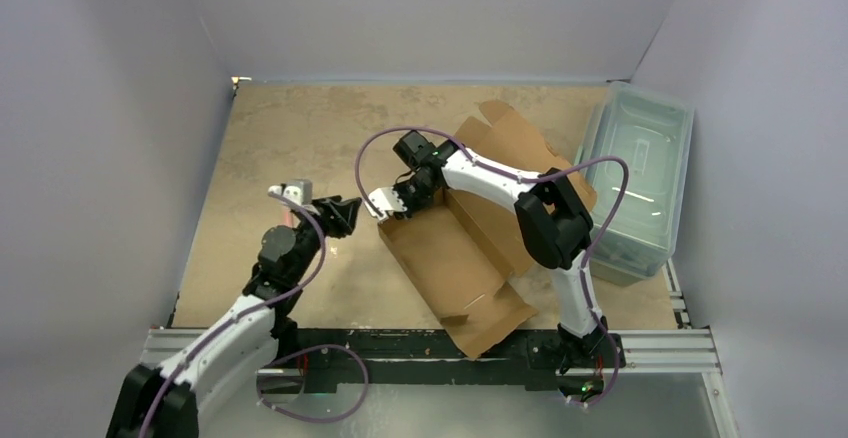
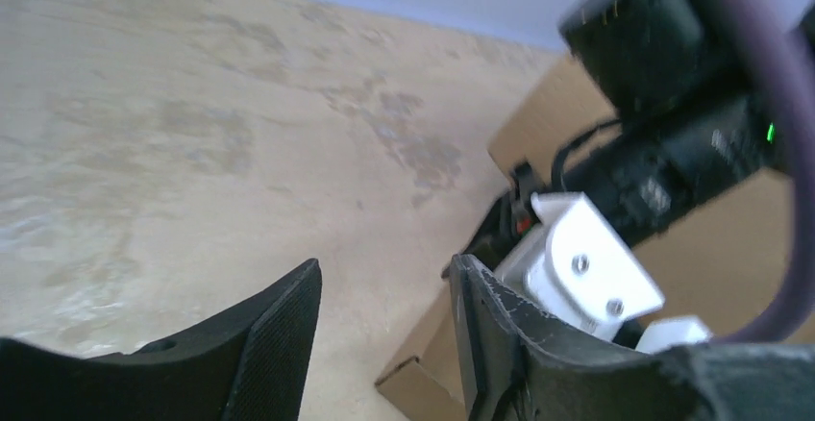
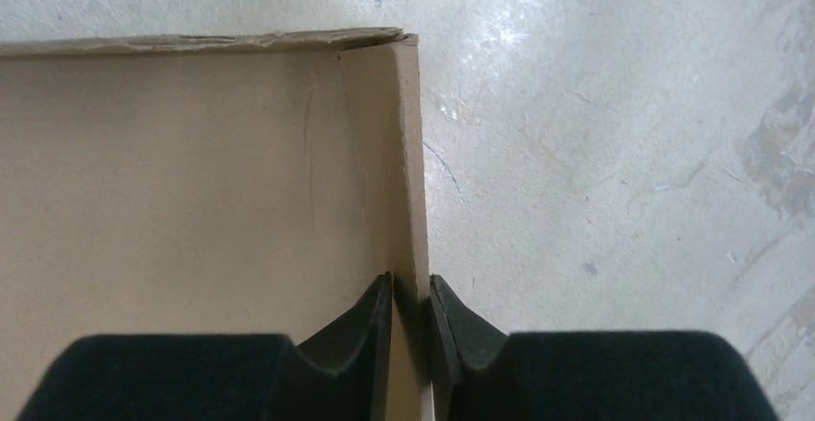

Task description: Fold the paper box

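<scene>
On the right gripper [image 3: 411, 282] the jaws stand narrowly apart, one on each side of an upright side wall of the box [image 3: 192, 181], a little back from its corner. Whether they press the cardboard I cannot tell. To one side of these jaws is the box's brown inside; to the other is bare tabletop [image 3: 625, 152].

On the left gripper [image 2: 384, 265] the jaws are apart with nothing between them, and mostly tabletop shows in the gap. A box corner and the right gripper sit close beside one jaw.

From above, the box lies open and aslant under the right arm, flaps spread. Its far end is near a bin [image 1: 645, 158], well away from both pairs of jaws.
</scene>
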Controlling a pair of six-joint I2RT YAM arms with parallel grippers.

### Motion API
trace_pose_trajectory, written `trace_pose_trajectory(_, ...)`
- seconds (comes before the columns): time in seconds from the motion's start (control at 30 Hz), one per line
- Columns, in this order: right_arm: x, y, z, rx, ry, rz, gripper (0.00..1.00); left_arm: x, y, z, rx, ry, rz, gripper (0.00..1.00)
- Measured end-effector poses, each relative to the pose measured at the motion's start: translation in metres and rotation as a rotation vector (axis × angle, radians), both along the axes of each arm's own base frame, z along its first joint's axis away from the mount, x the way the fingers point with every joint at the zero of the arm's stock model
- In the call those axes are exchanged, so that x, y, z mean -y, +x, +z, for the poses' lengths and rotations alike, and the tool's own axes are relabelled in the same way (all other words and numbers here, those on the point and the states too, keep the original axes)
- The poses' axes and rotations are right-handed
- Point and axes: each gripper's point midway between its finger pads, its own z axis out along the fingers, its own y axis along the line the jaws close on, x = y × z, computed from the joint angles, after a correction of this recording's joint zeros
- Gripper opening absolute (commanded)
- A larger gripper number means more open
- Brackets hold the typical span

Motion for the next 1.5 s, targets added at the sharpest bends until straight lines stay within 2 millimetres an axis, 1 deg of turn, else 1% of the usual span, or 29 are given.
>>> trace_pose_trajectory(0.1, 0.004, 0.001, -0.010, 0.015, -0.018, -0.007, 0.25, -0.028, -0.002, 0.020, 0.000, -0.032, 0.146, 0.54)
trace_pose_trajectory(0.17, 0.007, 0.000, -0.017, 0.022, -0.031, -0.009, 0.24, -0.041, -0.005, 0.031, -0.002, -0.048, 0.215, 0.54)
trace_pose_trajectory(0.2, 0.008, 0.000, -0.019, 0.023, -0.035, -0.010, 0.21, -0.048, -0.007, 0.037, -0.002, -0.051, 0.247, 0.54)
trace_pose_trajectory(0.23, 0.008, -0.001, -0.022, 0.027, -0.040, -0.009, 0.14, -0.053, -0.008, 0.044, 0.002, -0.057, 0.271, 0.54)
trace_pose_trajectory(0.27, 0.008, 0.000, -0.023, 0.033, -0.042, -0.007, 0.05, -0.057, -0.010, 0.049, 0.004, -0.060, 0.286, 0.54)
trace_pose_trajectory(0.3, 0.008, 0.000, -0.023, 0.040, -0.043, -0.004, 0.00, -0.060, -0.011, 0.054, 0.002, -0.059, 0.302, 0.54)
trace_pose_trajectory(0.4, 0.009, -0.002, -0.023, 0.047, -0.045, 0.001, 0.00, -0.065, -0.014, 0.066, -0.007, -0.053, 0.321, 0.53)
trace_pose_trajectory(0.47, 0.009, -0.002, -0.023, 0.054, -0.044, 0.007, 0.00, -0.065, -0.015, 0.069, -0.013, -0.046, 0.320, 0.53)
trace_pose_trajectory(0.5, 0.008, -0.003, -0.023, 0.058, -0.045, 0.010, 0.06, -0.065, -0.015, 0.069, -0.019, -0.040, 0.316, 0.54)
trace_pose_trajectory(0.53, 0.008, -0.003, -0.023, 0.061, -0.048, 0.012, 0.25, -0.064, -0.015, 0.067, -0.027, -0.031, 0.311, 0.54)
trace_pose_trajectory(0.57, 0.007, -0.004, -0.022, 0.066, -0.052, 0.015, 0.38, -0.062, -0.015, 0.063, -0.043, -0.022, 0.305, 0.54)
trace_pose_trajectory(0.6, 0.005, -0.005, -0.021, 0.071, -0.052, 0.020, 0.47, -0.061, -0.014, 0.057, -0.065, -0.008, 0.300, 0.54)
trace_pose_trajectory(0.67, -0.002, -0.006, -0.018, 0.088, -0.051, 0.033, 0.56, -0.059, -0.013, 0.043, -0.113, 0.020, 0.293, 0.55)
trace_pose_trajectory(0.77, -0.016, -0.004, -0.007, 0.115, -0.026, 0.045, 0.62, -0.057, -0.014, 0.026, -0.172, 0.055, 0.282, 0.56)
trace_pose_trajectory(0.9, -0.037, 0.006, 0.024, 0.153, 0.043, 0.033, 0.68, -0.057, -0.014, 0.024, -0.182, 0.061, 0.280, 0.60)
trace_pose_trajectory(0.97, -0.042, 0.011, 0.037, 0.165, 0.070, 0.022, 0.70, -0.056, -0.014, 0.022, -0.189, 0.065, 0.276, 0.60)
trace_pose_trajectory(1.03, -0.043, 0.015, 0.048, 0.165, 0.084, 0.003, 0.71, -0.053, -0.014, 0.023, -0.198, 0.068, 0.261, 0.60)
trace_pose_trajectory(1.1, -0.037, 0.017, 0.060, 0.158, 0.090, -0.019, 0.72, -0.049, -0.014, 0.024, -0.206, 0.074, 0.235, 0.61)
trace_pose_trajectory(1.2, -0.019, 0.014, 0.086, 0.139, 0.105, -0.053, 0.73, -0.040, -0.013, 0.028, -0.206, 0.089, 0.187, 0.68)
trace_pose_trajectory(1.23, -0.010, 0.013, 0.100, 0.140, 0.119, -0.072, 0.73, -0.036, -0.014, 0.030, -0.205, 0.097, 0.162, 0.72)
trace_pose_trajectory(1.3, 0.011, 0.006, 0.132, 0.143, 0.166, -0.112, 0.74, -0.026, -0.013, 0.032, -0.206, 0.113, 0.103, 0.74)
trace_pose_trajectory(1.33, 0.022, -0.001, 0.150, 0.139, 0.199, -0.134, 0.75, -0.020, -0.012, 0.034, -0.207, 0.116, 0.073, 0.74)
trace_pose_trajectory(1.4, 0.042, -0.016, 0.187, 0.126, 0.287, -0.173, 0.81, -0.004, -0.003, 0.037, -0.218, 0.152, -0.006, 0.74)
trace_pose_trajectory(1.47, 0.062, -0.039, 0.223, 0.097, 0.404, -0.199, 0.89, 0.011, 0.010, 0.036, -0.247, 0.194, -0.071, 0.74)
trace_pose_trajectory(1.5, 0.073, -0.051, 0.239, 0.080, 0.462, -0.205, 0.93, 0.021, 0.020, 0.034, -0.266, 0.222, -0.108, 0.74)
